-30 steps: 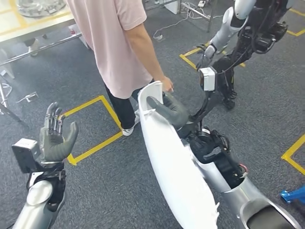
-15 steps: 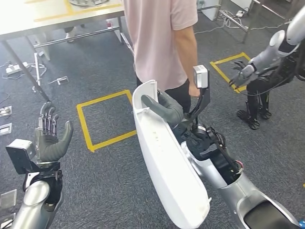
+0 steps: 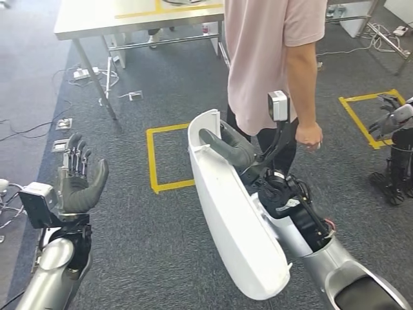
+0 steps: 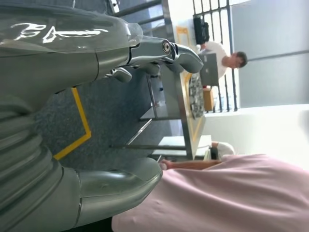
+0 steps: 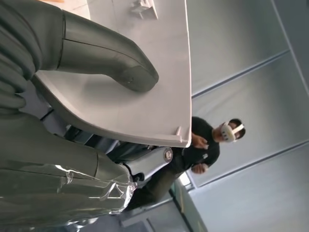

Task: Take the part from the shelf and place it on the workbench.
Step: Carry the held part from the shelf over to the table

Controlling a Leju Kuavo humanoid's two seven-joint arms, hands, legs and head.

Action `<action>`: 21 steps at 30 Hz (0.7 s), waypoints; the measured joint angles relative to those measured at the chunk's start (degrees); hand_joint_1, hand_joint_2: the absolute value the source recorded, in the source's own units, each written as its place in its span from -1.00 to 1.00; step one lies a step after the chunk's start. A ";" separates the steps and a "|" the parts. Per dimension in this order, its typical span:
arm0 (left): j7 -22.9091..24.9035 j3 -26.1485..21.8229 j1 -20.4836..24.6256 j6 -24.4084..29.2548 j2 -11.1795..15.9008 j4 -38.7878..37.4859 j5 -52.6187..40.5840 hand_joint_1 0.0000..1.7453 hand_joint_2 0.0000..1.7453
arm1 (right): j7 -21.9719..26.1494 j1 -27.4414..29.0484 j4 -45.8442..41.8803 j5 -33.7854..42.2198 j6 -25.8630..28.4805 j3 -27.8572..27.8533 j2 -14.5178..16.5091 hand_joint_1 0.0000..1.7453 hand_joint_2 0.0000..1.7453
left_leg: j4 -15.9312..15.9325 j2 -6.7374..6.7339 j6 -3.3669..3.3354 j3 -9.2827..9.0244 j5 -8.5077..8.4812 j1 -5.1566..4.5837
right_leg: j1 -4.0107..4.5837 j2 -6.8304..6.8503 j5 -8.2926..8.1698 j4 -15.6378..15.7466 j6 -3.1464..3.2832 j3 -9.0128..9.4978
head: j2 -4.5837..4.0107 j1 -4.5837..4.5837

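The view has swung toward the far workbench (image 3: 97, 26); the part (image 3: 233, 219) stays clamped by the right hand (image 3: 231, 145), while the left hand (image 3: 78, 184) is held with fingers apart.

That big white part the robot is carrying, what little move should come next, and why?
Probably keep carrying it toward the workbench, steering around the person. The right hand grips the white part with its thumb across the inner face, the left hand is open and holds nothing, and the bench lies ahead beyond the person.
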State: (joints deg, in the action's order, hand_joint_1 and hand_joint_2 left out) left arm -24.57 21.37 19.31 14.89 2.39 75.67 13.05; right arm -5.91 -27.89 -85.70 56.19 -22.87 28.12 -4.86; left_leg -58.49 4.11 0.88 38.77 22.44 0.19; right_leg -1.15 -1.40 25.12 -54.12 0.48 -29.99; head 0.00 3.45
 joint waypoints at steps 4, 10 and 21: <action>-0.04 0.01 0.06 0.01 -0.05 -0.20 -0.01 -1.00 1.00 | -0.01 0.06 0.29 0.01 0.01 0.03 0.01 1.00 1.00 | -14.07 -3.71 0.78 6.98 5.68 0.37 | 0.19 3.21 -0.03 0.09 0.29 -0.24 | 0.00 -1.38; -0.09 0.01 0.28 0.02 -0.04 -0.31 0.03 -1.00 1.00 | 0.02 -0.10 0.36 0.00 -0.01 0.10 0.01 1.00 1.00 | 3.09 -8.01 0.02 -2.73 -0.92 0.11 | 0.76 7.27 0.71 0.02 -0.84 0.21 | 0.00 -2.26; -0.25 0.01 0.32 0.63 -0.27 -0.59 0.72 -1.00 1.00 | -0.07 0.10 1.07 -0.50 0.88 0.39 0.01 1.00 1.00 | 3.97 -3.41 -2.71 -3.46 -0.65 -0.10 | 0.61 1.45 7.48 -17.61 -2.11 -8.82 | 0.00 0.29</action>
State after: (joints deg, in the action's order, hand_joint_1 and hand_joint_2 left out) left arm -24.82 21.38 19.64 15.51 2.12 75.08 13.77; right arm -5.98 -27.79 -84.63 55.69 -21.99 28.51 -4.85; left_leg -54.52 0.71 -1.82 35.31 21.78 0.10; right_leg -0.54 0.05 32.59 -71.73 -1.63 -38.80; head 0.00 3.74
